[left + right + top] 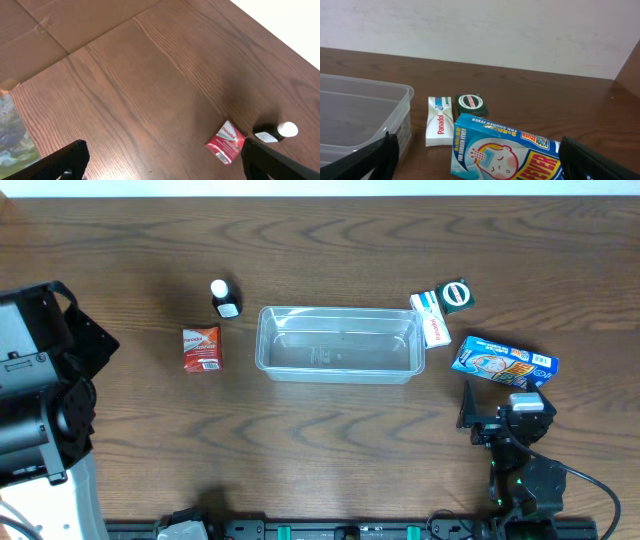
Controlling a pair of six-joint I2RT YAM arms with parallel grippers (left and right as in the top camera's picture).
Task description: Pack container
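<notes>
Right gripper (479, 142): fingers spread wide, nothing held. Blue carton (505, 155) just ahead and below, in line with gap. Its long axis runs roughly across the opening, so wrist turn probably needed to pinch short side. Right arm clearly nearer.

Container (365, 112): mid-table, empty, long axis left-right, to left of carton.

White Panadol box (440, 127) and dark green pack (471, 104) sit between carton and container end, near likely carry path.

Left gripper (165, 147): wide open, empty. Red packet (226, 141) and dark bottle (275, 132) well ahead.
</notes>
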